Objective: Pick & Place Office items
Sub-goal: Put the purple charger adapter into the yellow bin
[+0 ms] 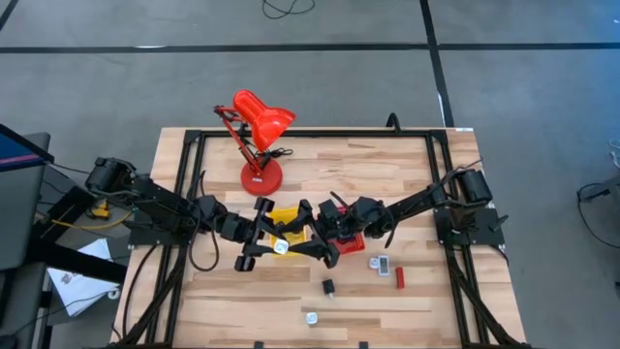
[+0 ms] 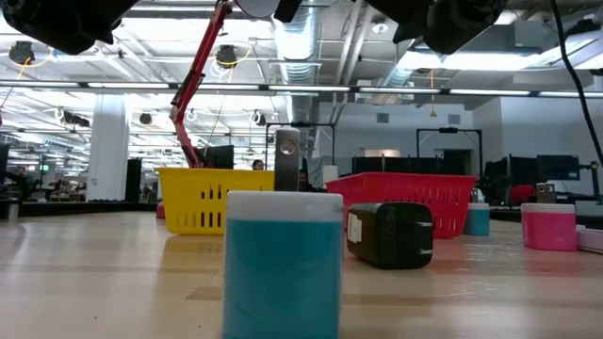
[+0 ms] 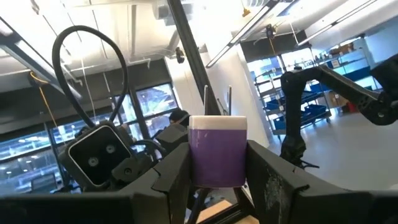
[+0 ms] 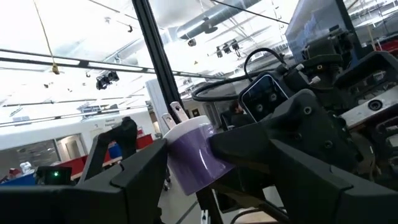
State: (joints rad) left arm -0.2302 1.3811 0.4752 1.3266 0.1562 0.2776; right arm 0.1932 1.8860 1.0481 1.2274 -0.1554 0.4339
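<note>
Grippers meeting mid-table over the trays, left pinching one piece.
Left gripper [image 1: 274,242] clamps a purple piece [image 3: 217,151] with a white cap, right gripper still open around it, above the yellow tray [image 1: 287,215]; red tray [image 1: 351,242] at its 3 o'clock. Tray contents hidden.

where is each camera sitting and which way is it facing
High view: above the table, facing straight down; shows both arms and the yellow tray.
Low view: at table-top height, facing level across it; arms only at the upper edge.
Left wrist view: on the left arm, facing outward; the left claw is shut on a purple piece.
Right wrist view: on the right arm, facing the left arm.
Shared: both wrist views show the purple piece; high and low share the yellow tray.
</note>
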